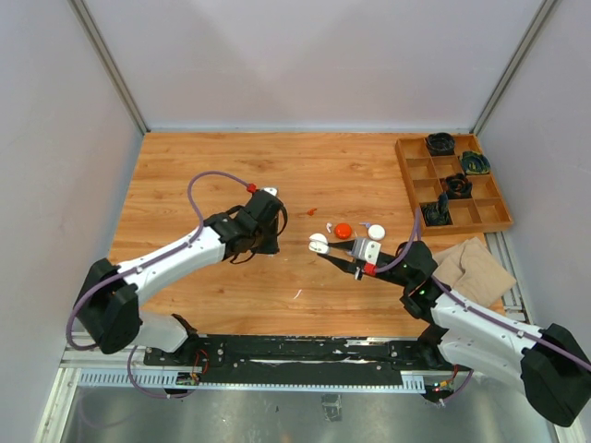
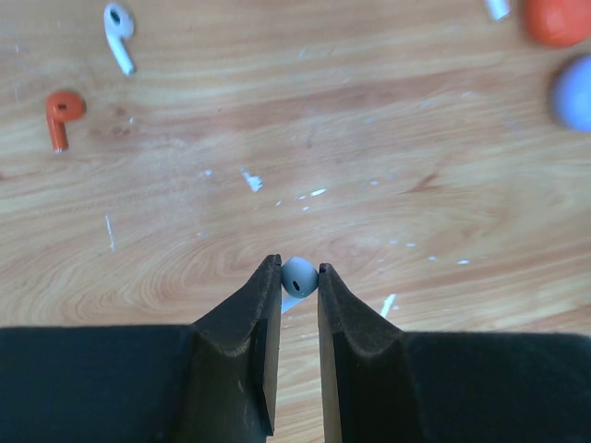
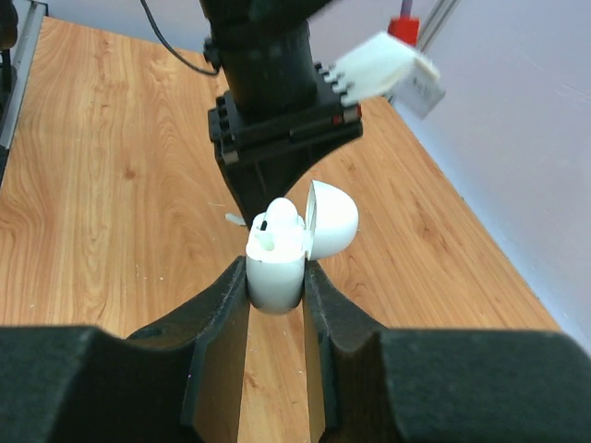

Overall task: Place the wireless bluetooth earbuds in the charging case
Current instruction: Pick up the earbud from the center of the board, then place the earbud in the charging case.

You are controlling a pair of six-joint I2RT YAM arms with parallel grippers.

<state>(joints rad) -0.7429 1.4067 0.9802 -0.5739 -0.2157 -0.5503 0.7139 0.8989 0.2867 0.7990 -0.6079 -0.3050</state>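
Two lie loose on the desk (image 2: 369,138), one-to-two o'clock of the left fingers (image 2: 263,297): a white earbud (image 2: 118,37) and an orange-red earbud (image 2: 61,115). Those fingers pinch a pale earbud (image 2: 298,275) by its bulb. It looks tiny, light, hard and slick, so it could squirt free. The right fingers (image 3: 235,293) clamp the open charging case (image 3: 275,269), with a white bud (image 3: 280,214) apparently seated inside. The tray (image 1: 404,175) at their two o'clock holds dark coils (image 1: 440,143).

The wooden tabletop (image 1: 185,175) lies open at far left. Mid-table is tight — a round orange-red puck (image 1: 343,230) and a round white puck (image 1: 376,232) sit just beyond the right gripper (image 1: 320,246).
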